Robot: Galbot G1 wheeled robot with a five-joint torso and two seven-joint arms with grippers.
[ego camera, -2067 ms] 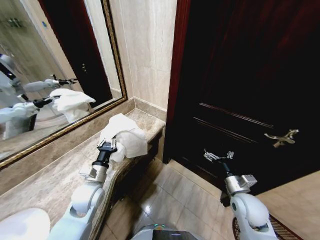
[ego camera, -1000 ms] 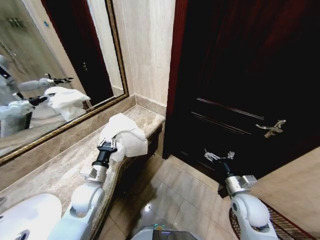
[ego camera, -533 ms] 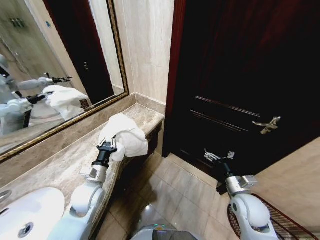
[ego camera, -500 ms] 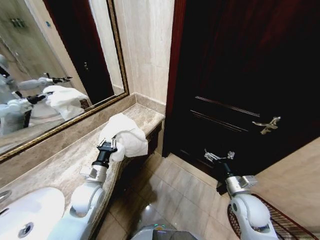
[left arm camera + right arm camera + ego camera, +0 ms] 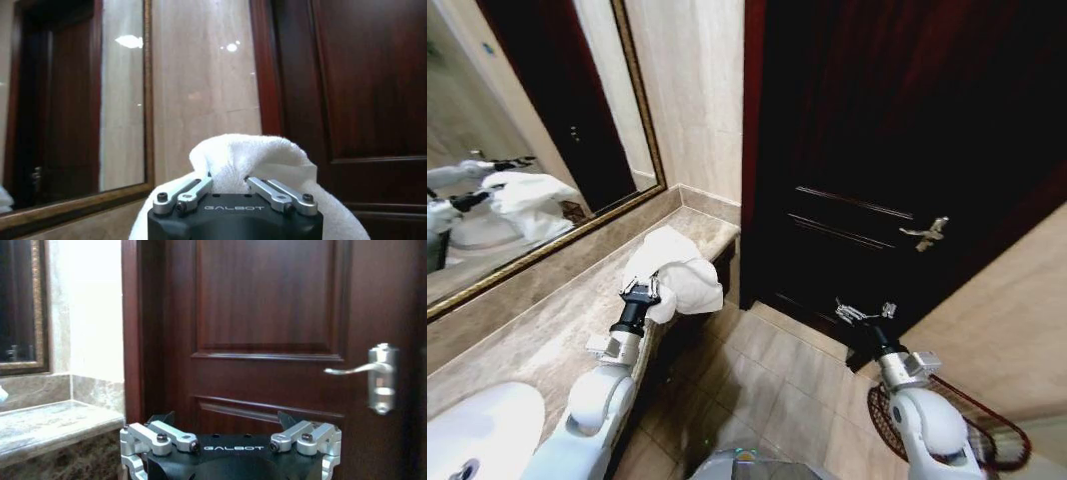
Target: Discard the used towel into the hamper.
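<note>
1 bunched towel sits clamped in the left gripper above the counter; right gripper spread, idle. the hamper is well apart, so loose folds may snag.

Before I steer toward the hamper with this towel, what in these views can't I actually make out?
- Hamper: in the head view the right arm covers part of it; its inside is unseen.
- Left gripper: fingertips buried in the towel in the head and left wrist views.
- Right gripper: small in the head view; fingertips dark in the right wrist view.
</note>
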